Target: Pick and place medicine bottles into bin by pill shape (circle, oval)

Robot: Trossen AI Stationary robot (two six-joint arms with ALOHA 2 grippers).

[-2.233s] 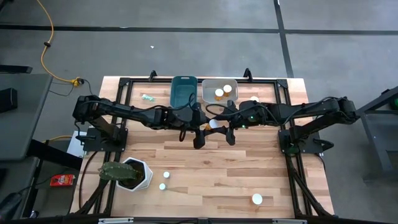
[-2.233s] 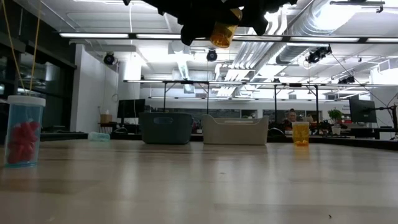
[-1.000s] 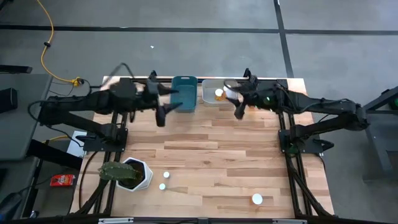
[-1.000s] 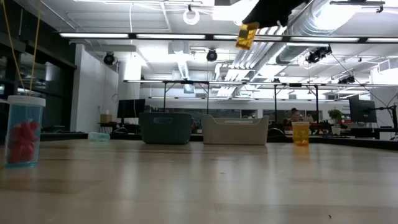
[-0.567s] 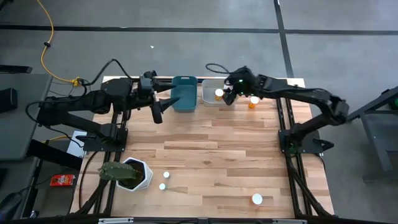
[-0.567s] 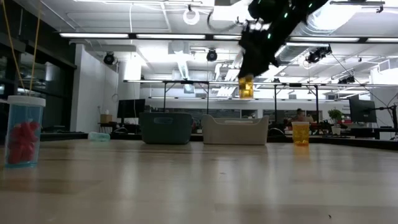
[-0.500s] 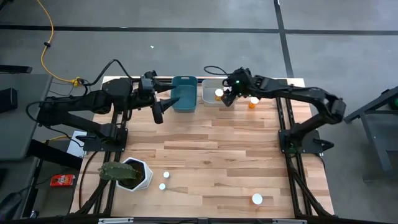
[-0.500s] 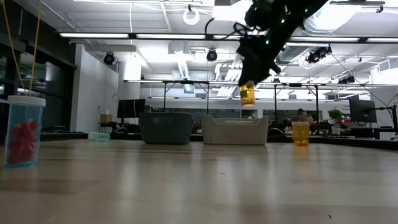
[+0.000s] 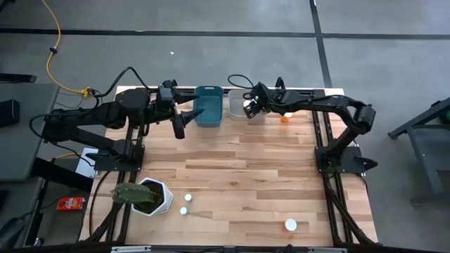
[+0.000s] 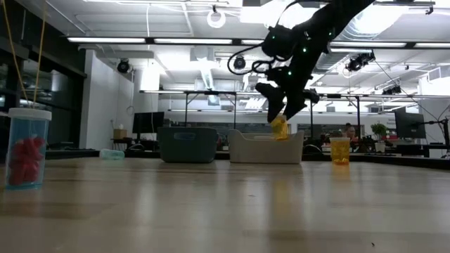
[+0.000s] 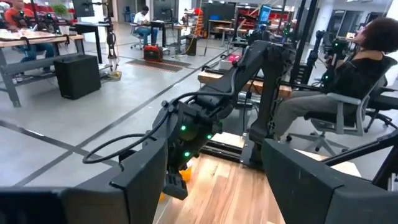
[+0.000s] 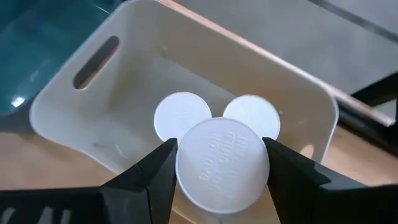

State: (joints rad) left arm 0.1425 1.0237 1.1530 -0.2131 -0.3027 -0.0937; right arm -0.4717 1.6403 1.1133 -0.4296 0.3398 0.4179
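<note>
The right end effector (image 12: 217, 180) grips a medicine bottle (image 12: 222, 165) by its cap, poised over the white bin (image 12: 81, 118), where two bottles already sit. Another bottle (image 9: 284, 119) waits on the worktop (image 9: 246, 183) just right. The left end effector (image 9: 177, 128), open and empty, hovers near the teal bin (image 9: 207, 105).

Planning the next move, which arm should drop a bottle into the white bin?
Right: the right gripper already holds a medicine bottle over the white bin; the left gripper is open, beside the teal bin.
</note>
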